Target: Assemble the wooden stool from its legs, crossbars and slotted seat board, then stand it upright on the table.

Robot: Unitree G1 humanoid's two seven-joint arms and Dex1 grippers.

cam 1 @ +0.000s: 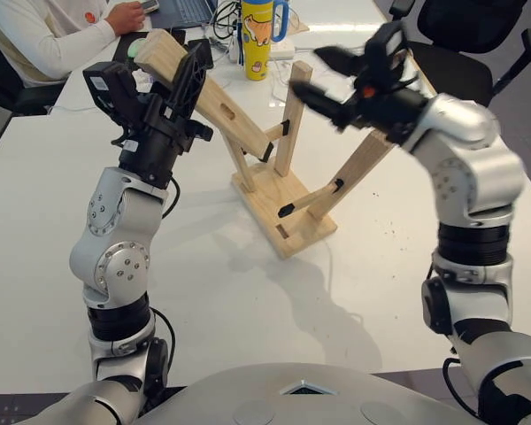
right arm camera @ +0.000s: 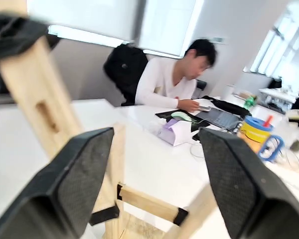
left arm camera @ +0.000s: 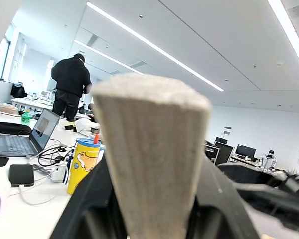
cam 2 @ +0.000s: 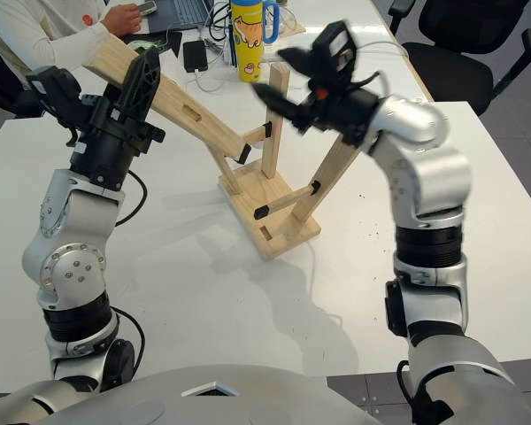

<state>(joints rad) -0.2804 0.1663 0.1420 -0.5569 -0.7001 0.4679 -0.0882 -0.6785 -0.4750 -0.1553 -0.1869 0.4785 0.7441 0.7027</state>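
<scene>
On a white table [cam 1: 248,301], a partly built wooden stool [cam 1: 283,177] sat upside down in the middle of the head camera's frame.

At the upper left, the left gripper [cam 1: 184,81] was clamped on the top end of a long leg [cam 1: 226,111]. In the left wrist view the pale end grain of that leg [left arm camera: 152,149] stood squeezed between the black fingers [left arm camera: 89,199]. The leg sloped down and to the right from the gripper toward the stool, with a slot cut in its side.

At the centre, the seat board [cam 1: 305,232] lay flat on the table. An upright leg [cam 1: 292,124] rose from it, and a short crossbar [cam 1: 311,199] with black ends stuck out low from a third leg [cam 1: 363,168], which leaned to the right, its other end free.

A yellow cup [cam 1: 258,40] with a blue handle stood at the top centre, behind the stool.

At the upper right, the right gripper [cam 1: 308,73] hung in the air with its fingers spread wide and nothing between them. It was close to the top of the upright leg, though contact could not be made out. In the right wrist view both dark fingers [right arm camera: 74,179] framed the stool's legs farther off.
</scene>
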